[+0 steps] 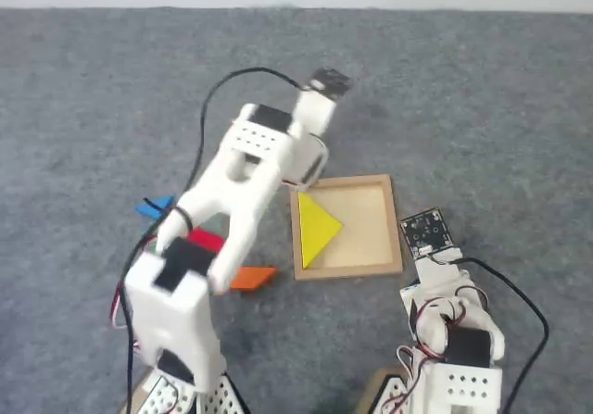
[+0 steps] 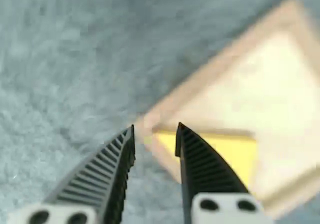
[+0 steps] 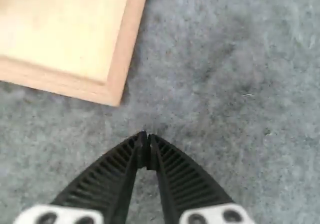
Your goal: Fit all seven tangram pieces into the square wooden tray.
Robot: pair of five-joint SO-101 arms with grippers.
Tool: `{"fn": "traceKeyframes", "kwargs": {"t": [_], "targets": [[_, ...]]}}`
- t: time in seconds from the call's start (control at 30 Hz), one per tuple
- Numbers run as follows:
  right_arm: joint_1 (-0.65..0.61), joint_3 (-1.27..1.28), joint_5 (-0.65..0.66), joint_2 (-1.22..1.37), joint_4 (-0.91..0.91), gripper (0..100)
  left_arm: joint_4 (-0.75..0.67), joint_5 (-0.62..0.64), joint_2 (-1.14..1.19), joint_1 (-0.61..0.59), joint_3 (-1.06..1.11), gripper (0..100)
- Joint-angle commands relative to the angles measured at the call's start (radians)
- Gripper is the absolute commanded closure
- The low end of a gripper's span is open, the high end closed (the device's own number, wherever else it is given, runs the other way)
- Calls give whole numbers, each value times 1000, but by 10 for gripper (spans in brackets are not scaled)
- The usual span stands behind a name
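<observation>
The square wooden tray [image 1: 389, 233] lies mid-table with a yellow triangle [image 1: 316, 229] against its left wall. My left arm [image 1: 243, 169] stretches over the tray's far left corner. In the left wrist view my left gripper [image 2: 155, 131] is open above that corner of the tray [image 2: 210, 78], with nothing between its fingers and the yellow triangle [image 2: 225, 151] just beyond one fingertip. A blue piece [image 1: 156, 207], a red piece [image 1: 206, 240] and an orange piece [image 1: 252, 277] lie on the carpet left of the tray. My right gripper [image 3: 146, 138] is shut and empty over carpet, near the tray's corner [image 3: 117, 58].
Grey carpet [image 1: 482, 108] covers the whole table. The right arm [image 1: 449, 326] sits at the front right, just in front of the tray. The left arm's raised links and its black cable [image 1: 206, 122] stand over the loose pieces.
</observation>
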Motion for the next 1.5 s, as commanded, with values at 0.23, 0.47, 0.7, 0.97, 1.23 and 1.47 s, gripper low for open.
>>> {"fn": "traceKeyframes", "kwargs": {"t": [0.23, 0.47, 0.7, 0.97, 1.23, 1.47], "targets": [[-4, 17, 8, -16, 1, 991, -180, -5, 34, 18, 136, 874], [-2, 17, 8, -16, 1, 991, -101, -52, 153, -109, -61, 874], [-4, 17, 8, -16, 1, 991, -14, -78, 285, -146, -286, 874], [-4, 17, 8, -16, 1, 991, 172, -117, 454, -215, -619, 874], [-4, 17, 8, -16, 1, 991, 259, -186, 468, -308, -748, 874], [-4, 17, 8, -16, 1, 991, 485, -112, 272, -66, -719, 891]]}}
